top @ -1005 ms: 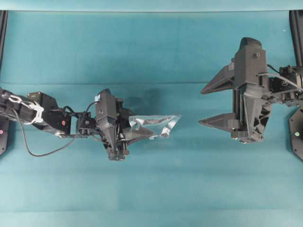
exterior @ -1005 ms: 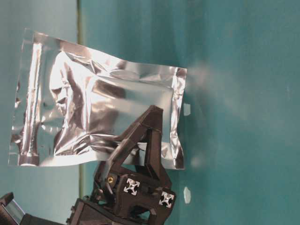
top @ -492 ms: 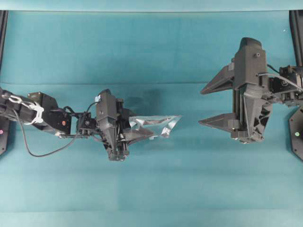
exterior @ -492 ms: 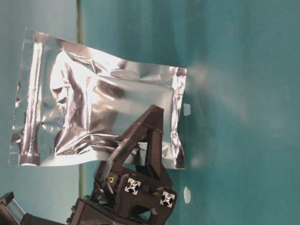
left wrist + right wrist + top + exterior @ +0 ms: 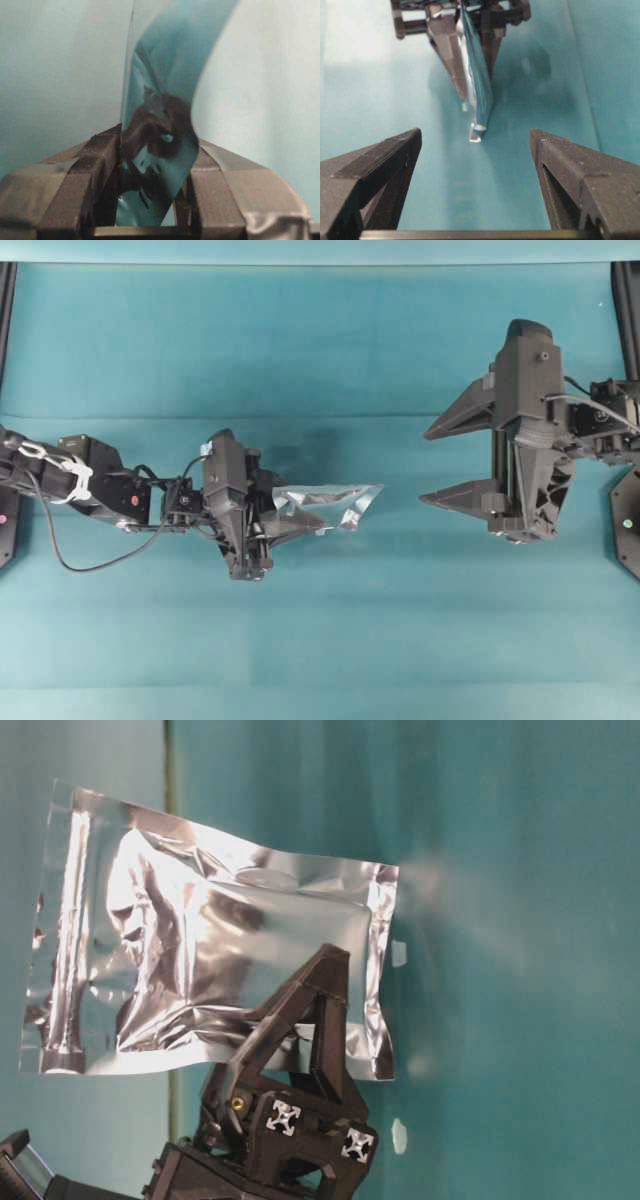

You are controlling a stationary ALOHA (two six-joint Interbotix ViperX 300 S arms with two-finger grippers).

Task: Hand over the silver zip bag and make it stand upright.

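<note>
The silver zip bag (image 5: 330, 508) is a crinkly foil pouch held in the air left of centre over the teal table. My left gripper (image 5: 303, 521) is shut on its lower edge. Seen from table level, the silver zip bag (image 5: 190, 950) hangs with its flat face showing and one dark finger (image 5: 318, 1010) in front of it. In the left wrist view the foil (image 5: 160, 120) rises between the two pads (image 5: 102, 160). My right gripper (image 5: 423, 466) stands wide open to the bag's right, apart from it. From the right wrist, the bag's edge (image 5: 479, 90) lies ahead of the open right gripper (image 5: 475, 137).
The teal table surface (image 5: 320, 640) runs under both arms. Dark frame posts stand at the far left edge (image 5: 6, 310) and far right edge (image 5: 628, 310). A crease (image 5: 150, 418) crosses the cover from left to right.
</note>
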